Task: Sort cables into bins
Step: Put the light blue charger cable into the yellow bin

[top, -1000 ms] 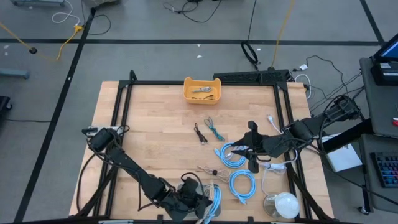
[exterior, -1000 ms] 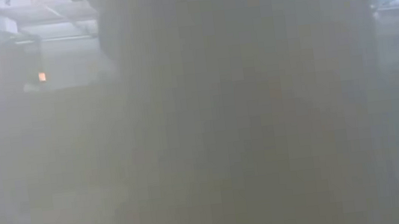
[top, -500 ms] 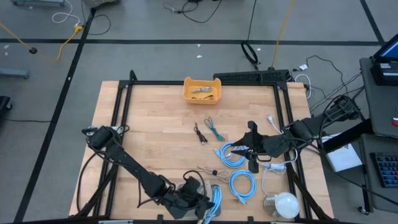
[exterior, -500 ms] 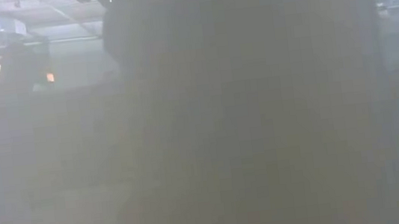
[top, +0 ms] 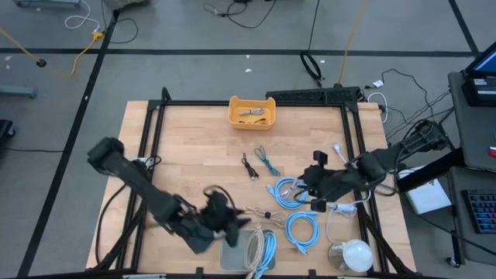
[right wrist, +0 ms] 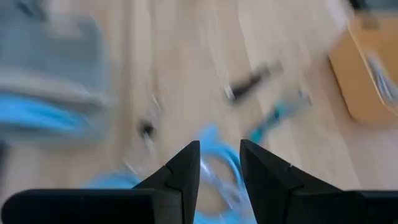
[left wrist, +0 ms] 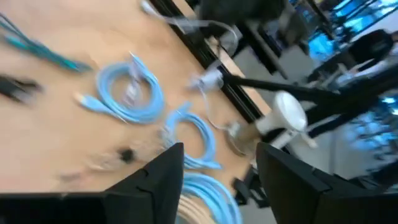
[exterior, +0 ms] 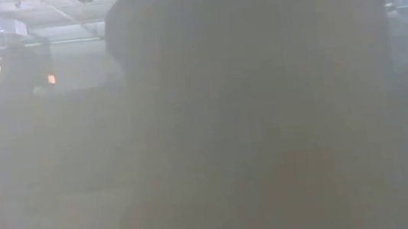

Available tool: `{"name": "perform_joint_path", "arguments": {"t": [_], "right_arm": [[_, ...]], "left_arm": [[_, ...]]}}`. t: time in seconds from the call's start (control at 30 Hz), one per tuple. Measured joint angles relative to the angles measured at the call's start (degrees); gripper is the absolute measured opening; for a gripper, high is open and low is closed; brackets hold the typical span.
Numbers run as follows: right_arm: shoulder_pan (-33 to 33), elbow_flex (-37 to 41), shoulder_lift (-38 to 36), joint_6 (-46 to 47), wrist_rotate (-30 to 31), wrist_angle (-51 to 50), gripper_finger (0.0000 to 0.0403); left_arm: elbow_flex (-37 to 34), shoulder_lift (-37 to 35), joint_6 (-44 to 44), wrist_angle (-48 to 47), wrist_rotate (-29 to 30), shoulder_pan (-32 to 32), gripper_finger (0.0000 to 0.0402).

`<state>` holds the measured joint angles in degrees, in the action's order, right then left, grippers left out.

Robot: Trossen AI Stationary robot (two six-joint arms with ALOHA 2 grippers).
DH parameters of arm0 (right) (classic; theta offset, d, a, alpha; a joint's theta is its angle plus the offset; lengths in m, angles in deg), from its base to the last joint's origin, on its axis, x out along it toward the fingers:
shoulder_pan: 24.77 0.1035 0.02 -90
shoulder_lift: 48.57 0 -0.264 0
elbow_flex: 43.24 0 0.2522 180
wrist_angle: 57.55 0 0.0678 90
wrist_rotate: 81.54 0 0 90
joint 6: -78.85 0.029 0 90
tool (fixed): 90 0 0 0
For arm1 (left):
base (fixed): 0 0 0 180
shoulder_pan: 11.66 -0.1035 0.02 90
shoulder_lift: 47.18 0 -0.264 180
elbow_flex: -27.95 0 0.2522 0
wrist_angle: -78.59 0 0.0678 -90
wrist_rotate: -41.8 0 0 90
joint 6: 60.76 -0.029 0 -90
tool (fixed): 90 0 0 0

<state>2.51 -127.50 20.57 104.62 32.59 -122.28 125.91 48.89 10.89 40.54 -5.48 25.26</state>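
Observation:
The pale grey tray sits at the table's near edge with a beige coil and a light-blue coil lying in it. My left gripper is open and empty, just left of that tray. My right gripper is open, hovering at a light-blue coil that lies on the table. A second light-blue coil lies nearer. The orange-yellow bin at the far edge holds thin cables. Short black, teal and grey cables lie mid-table.
A white dome stands at the near right corner, with a loose white cord and plug beside it. A black frame rail edges the table. The low view is mostly blocked by something close to the lens.
My left arm has swung away from over the grey tray, toward the table's left and far side and upward; the beige and light-blue coils stay in the tray. My right gripper has shifted slightly by the light-blue coil.

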Motion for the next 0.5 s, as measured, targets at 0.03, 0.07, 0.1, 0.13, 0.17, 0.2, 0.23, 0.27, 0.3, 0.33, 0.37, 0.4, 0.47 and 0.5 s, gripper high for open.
{"name": "perform_joint_path", "arguments": {"t": [0.03,0.07,0.1,0.13,0.17,0.2,0.23,0.27,0.3,0.33,0.37,0.4,0.47,0.5], "right_arm": [[-0.27,1.28,0.25,0.5,-0.53,-0.67,0.011],[-0.35,3.16,0.37,1.0,-1.94,-0.54,0.011],[-0.35,5.33,0.37,1.91,-3.93,0.19,0.011],[-0.37,7.99,0.37,3.04,-6.54,1.74,0.011],[-0.36,10.82,0.41,4.18,-9.44,3.78,0.011],[-0.27,13.85,0.44,5.53,-12.21,6.24,0.011],[-0.16,16.75,0.47,7.45,-14.35,8.59,0.011],[-0.14,19.51,0.48,9.73,-15.72,11.01,0.011],[-0.15,21.83,0.5,12.31,-16.73,13.63,0.011],[-0.17,23.68,0.5,14.65,-16.91,16.64,0.011],[-0.21,25.15,0.5,16.56,-16.83,19.99,0.011],[-0.22,26.2,0.5,17.75,-16.73,23.31,0.011],[-0.33,27.45,0.5,17.96,-15.46,29.53,0.0109],[-0.56,27.49,0.5,16.5,-14.51,31.57,0.0109]], "left_arm": [[0.0,-1.79,-0.76,-2.4,0.33,-0.32,0.0192],[0.0,-3.35,-1.56,-4.31,0.5,-0.48,0.0187],[0.0,-4.74,-2.33,-6.0,0.71,-0.74,0.0182],[0.0,-6.06,-3.01,-7.64,0.91,-1.01,0.0177],[0.0,-7.32,-3.68,-9.11,0.94,-1.21,0.0174],[0.0,-8.42,-4.33,-10.51,0.93,-1.51,0.0172],[0.0,-9.33,-4.67,-12.09,0.83,-1.8,0.0171],[0.0,-10.13,-4.81,-13.99,0.46,-2.16,0.0172],[0.0,-10.66,-4.98,-16.2,-0.44,-2.66,0.0173],[0.0,-10.89,-4.72,-18.7,-1.96,-3.37,0.0175],[0.0,-10.9,-4.19,-21.33,-3.72,-4.24,0.0178],[-0.01,-10.8,-3.5,-24.25,-5.78,-5.12,0.0182],[-0.11,-10.47,-2.6,-29.7,-9.89,-6.66,0.0189],[-0.11,-10.12,-2.78,-31.53,-11.51,-7.52,0.0193]]}}
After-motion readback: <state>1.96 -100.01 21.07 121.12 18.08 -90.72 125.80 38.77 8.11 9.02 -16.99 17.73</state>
